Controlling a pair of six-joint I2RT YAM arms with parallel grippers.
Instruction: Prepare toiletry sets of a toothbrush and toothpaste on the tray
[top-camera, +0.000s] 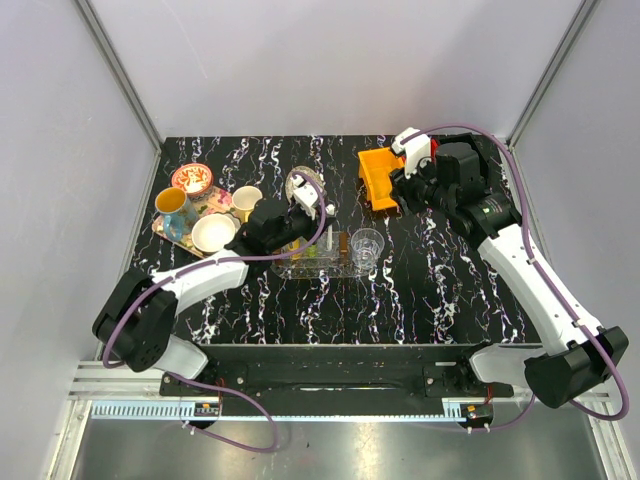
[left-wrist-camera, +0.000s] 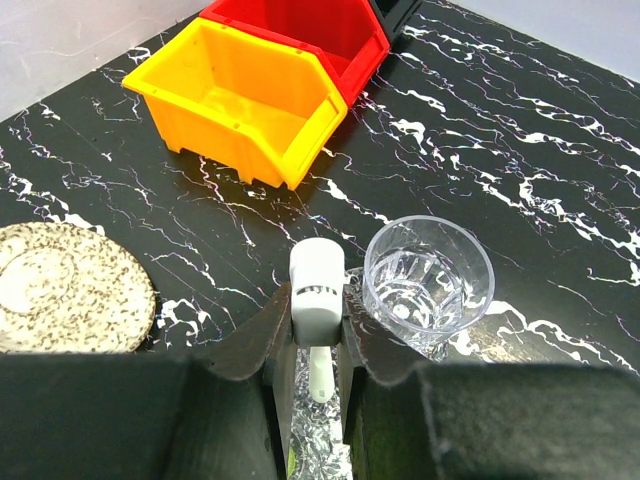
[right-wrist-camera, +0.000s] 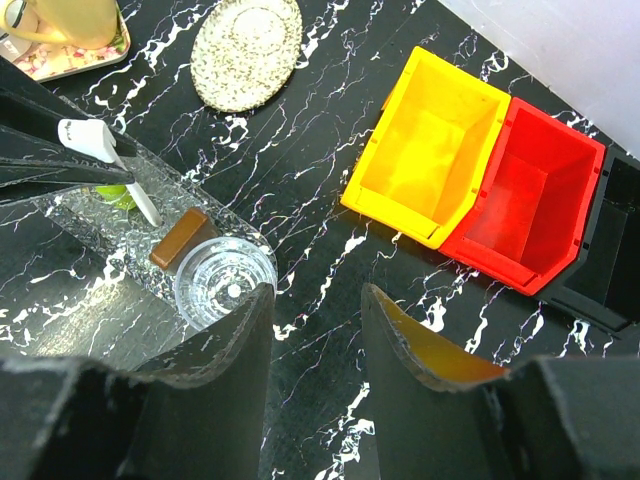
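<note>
My left gripper (left-wrist-camera: 317, 305) is shut on the white toothbrush (left-wrist-camera: 317, 285), head down, just above the clear patterned tray (left-wrist-camera: 322, 442). From the top view the left gripper (top-camera: 300, 218) is over the tray's (top-camera: 300, 270) left half. In the right wrist view the toothbrush (right-wrist-camera: 102, 141) slants down over the tray (right-wrist-camera: 80, 215), where a lime green tube (right-wrist-camera: 118, 196) and a brownish-orange tube (right-wrist-camera: 180, 238) lie. My right gripper (right-wrist-camera: 317, 295) is open and empty above bare table, right of the tray; it also shows in the top view (top-camera: 403, 190).
A clear cup (left-wrist-camera: 428, 280) stands at the tray's right end. A yellow bin (right-wrist-camera: 430, 150) and a red bin (right-wrist-camera: 525, 205) sit at the back. A round speckled dish (left-wrist-camera: 65, 290) lies behind the clear tray. A colourful tray with cups (top-camera: 195, 215) is far left.
</note>
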